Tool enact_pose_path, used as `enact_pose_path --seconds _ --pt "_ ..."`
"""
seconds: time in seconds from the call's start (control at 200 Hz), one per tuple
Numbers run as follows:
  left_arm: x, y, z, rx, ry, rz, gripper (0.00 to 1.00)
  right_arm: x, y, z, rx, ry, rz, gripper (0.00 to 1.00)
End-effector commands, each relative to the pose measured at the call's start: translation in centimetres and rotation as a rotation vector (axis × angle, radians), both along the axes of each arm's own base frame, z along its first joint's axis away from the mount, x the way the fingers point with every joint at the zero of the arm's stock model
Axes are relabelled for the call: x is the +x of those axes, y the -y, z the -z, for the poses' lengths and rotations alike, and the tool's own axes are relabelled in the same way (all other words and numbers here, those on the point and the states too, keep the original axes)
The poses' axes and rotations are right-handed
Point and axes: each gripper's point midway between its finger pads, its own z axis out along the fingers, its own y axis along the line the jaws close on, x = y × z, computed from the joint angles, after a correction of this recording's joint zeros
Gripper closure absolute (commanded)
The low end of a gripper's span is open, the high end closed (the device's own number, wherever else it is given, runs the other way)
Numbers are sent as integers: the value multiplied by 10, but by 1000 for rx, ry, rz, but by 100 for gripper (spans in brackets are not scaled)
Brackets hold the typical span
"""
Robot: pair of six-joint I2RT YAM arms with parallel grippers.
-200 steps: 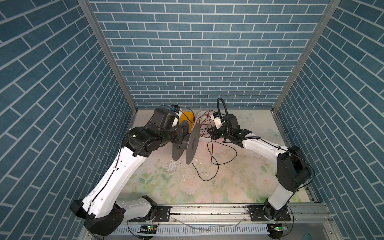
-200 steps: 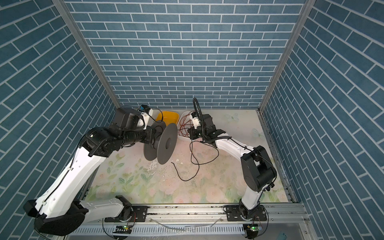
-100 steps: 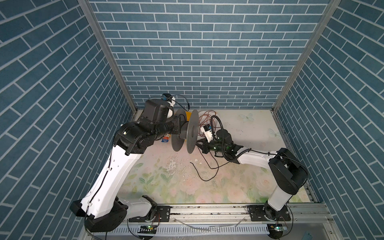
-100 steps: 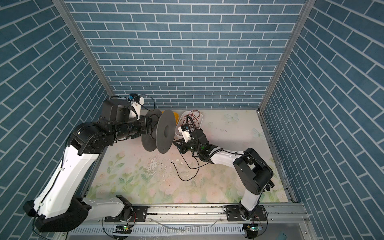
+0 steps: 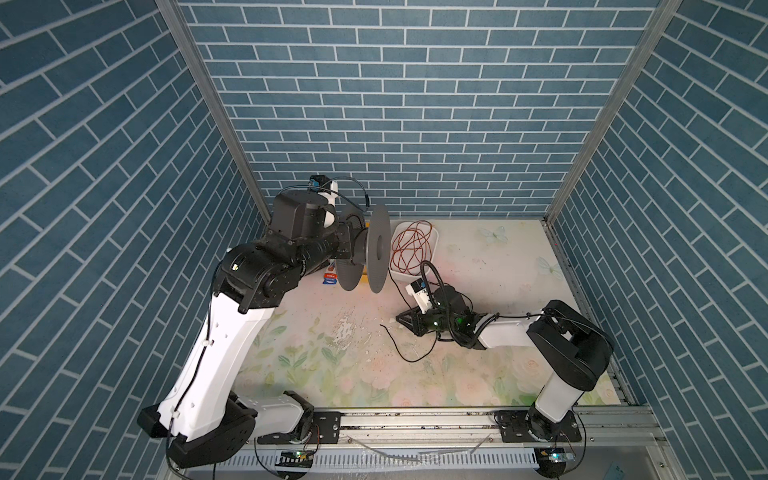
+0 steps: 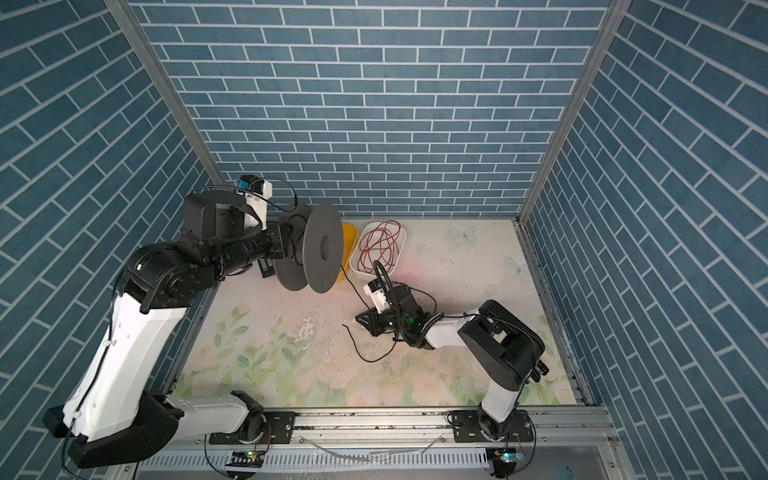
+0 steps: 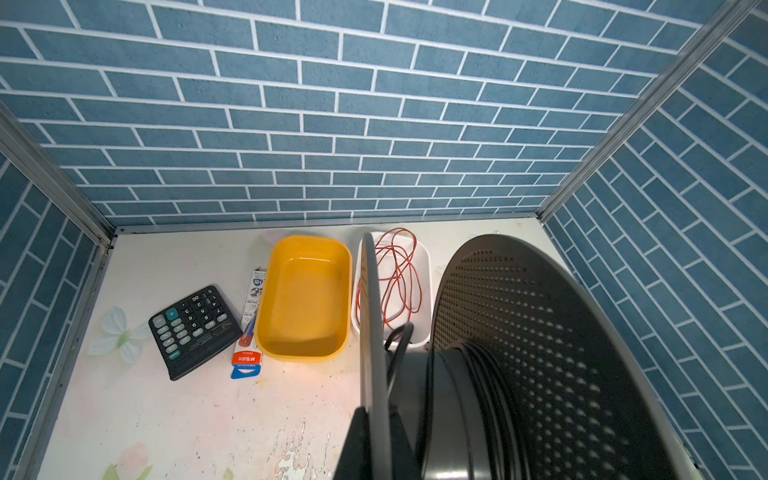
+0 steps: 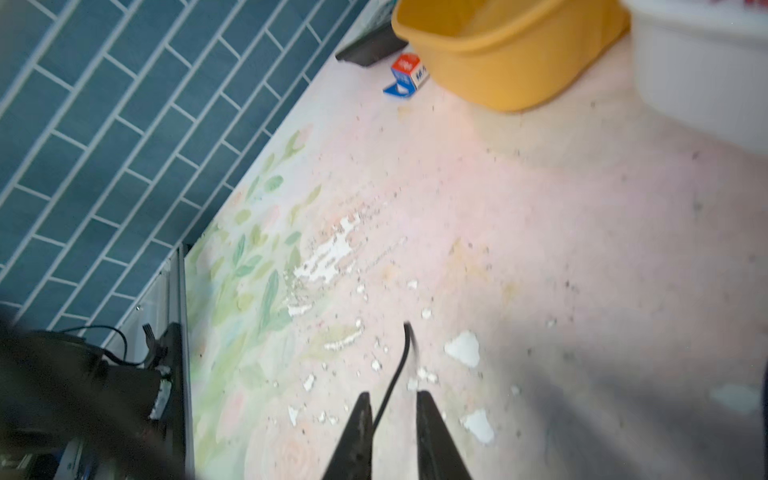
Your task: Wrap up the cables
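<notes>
Left wrist: perforated grey spool (image 7: pixel 540 332) wound with smooth black cord (image 7: pixel 484 374).

Black cable (image 8: pixel 392 382), grey spool (image 5: pixel 380 249), yellow tub (image 7: pixel 303 299)

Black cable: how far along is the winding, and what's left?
Done: several turns of black cable sit on the hub of the grey spool. In hand: left tool holds the spool raised; right tool, low over the mat, has jaws parted and empty near the cable's free end. Left: a slack loop on the mat to wind on.
</notes>
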Motion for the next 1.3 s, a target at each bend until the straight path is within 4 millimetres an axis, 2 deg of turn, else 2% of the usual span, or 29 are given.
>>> enact_pose_path --seconds 0.0,0.255,0.315,0.375,0.46,0.55,0.595,0.67,0.73,0.905,1.155,1.215,1.29 --pt "9 -2 -26 -35 87 -20 100 -4 8 -14 29 37 32 79" --pt "15 -1 -21 -32 75 -26 100 -18 32 -4 -12 53 72 78" --pt "18 0 -19 -34 71 -24 100 -19 34 -4 -11 62 76 68" --pt "21 1 -16 -37 62 -23 100 -20 35 -3 -14 67 75 67" --pt "23 3 -13 -37 52 -18 100 -20 34 -1 -17 69 69 69" --pt "24 2 -12 -37 51 -22 100 -19 32 1 -15 68 68 79" --pt "24 0 -12 -37 51 -27 100 -19 31 2 -14 65 65 80" --pt "24 -2 -12 -34 51 -30 100 -21 31 1 -7 65 57 66" --pt "24 -2 -12 -33 49 -30 100 -22 33 1 -5 68 58 59" --pt "25 -1 -9 -32 44 -26 100 -23 42 1 -20 82 79 57" --pt "27 -2 -8 -27 40 -32 100 -27 54 4 -25 84 106 65" --pt "29 -1 -6 -24 35 -34 100 -28 56 4 -27 85 111 72" --pt "31 -2 -3 -25 31 -38 100 -28 59 5 -30 85 121 88"
